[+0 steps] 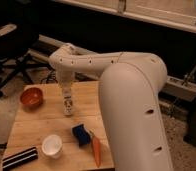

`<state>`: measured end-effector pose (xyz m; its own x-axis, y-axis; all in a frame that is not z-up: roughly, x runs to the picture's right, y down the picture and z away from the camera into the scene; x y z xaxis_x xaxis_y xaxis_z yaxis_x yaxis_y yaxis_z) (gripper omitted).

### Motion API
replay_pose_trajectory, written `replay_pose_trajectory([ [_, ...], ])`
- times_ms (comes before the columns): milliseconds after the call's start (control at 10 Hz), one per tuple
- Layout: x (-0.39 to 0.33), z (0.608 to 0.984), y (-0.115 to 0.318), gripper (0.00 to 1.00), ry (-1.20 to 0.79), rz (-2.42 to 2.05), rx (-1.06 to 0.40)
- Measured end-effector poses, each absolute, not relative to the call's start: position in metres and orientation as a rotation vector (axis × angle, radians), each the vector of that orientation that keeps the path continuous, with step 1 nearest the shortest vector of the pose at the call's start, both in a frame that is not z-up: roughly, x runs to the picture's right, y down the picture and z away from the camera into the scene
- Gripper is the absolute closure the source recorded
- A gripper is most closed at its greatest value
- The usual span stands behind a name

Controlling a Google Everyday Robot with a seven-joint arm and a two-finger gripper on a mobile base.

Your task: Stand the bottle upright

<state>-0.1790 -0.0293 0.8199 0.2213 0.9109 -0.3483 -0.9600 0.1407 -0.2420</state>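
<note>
The bottle (68, 107) stands upright on the wooden table (41, 125), just left of the table's middle; it is small and whitish with a narrower top. My gripper (67, 96) hangs straight down over it from the white arm, its tip at the bottle's top. The arm's big white forearm fills the right side of the view and hides the table's right part.
An orange bowl (31, 97) sits at the back left. A white cup (52, 146) stands near the front edge, a dark striped bar (19, 158) at the front left corner. A blue object (81, 134) and an orange carrot (96, 151) lie front middle. An office chair (11, 60) stands beyond the table at left.
</note>
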Motion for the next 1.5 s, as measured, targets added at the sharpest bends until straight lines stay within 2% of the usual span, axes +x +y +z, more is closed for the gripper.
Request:
replay_pose_trajectory([
  [500, -0.171, 0.798, -0.030, 0.59, 0.067, 1.405, -0.323],
  [600, -0.170, 0.795, -0.028, 0.55, 0.066, 1.411, -0.306],
  [900, -0.175, 0.790, -0.013, 0.25, 0.088, 1.400, -0.269],
  [1000, -0.176, 0.790, -0.011, 0.21, 0.094, 1.400, -0.260],
  [1500, -0.184, 0.791, 0.001, 0.20, 0.110, 1.412, -0.264],
])
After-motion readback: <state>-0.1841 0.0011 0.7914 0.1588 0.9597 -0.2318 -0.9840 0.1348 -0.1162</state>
